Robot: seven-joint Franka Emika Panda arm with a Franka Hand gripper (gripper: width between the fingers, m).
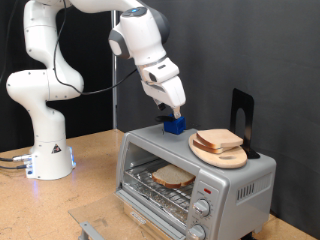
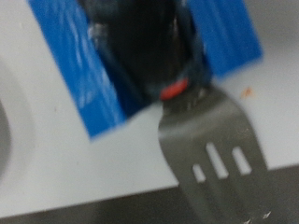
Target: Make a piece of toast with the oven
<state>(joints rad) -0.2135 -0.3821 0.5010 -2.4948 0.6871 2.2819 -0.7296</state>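
One white arm reaches in from the upper left, and its pincer [image 1: 174, 112] hangs just above a blue holder [image 1: 175, 125] on the roof of the oven [image 1: 190, 172]. Whether the fingers are spread or closed, I cannot tell. The wrist view, very blurred, shows a slotted metal spatula [image 2: 210, 140] with a dark handle and a red band, lying against the blue block [image 2: 70, 79] on a pale surface.

Count the bread: three slices. One piece of toast [image 1: 173, 177] lies on the wire rack inside the single oven, seen through the front opening. Two more slices sit stacked on one round wooden board [image 1: 222, 155] on the oven roof, right of the blue holder. Behind the board stands one black upright stand [image 1: 241, 115].

Two round knobs [image 1: 201, 209] show on the oven's front right, a red light above them.

The oven rests on a wooden desk [image 1: 90, 165], the arm's base at the left. Black curtain behind.
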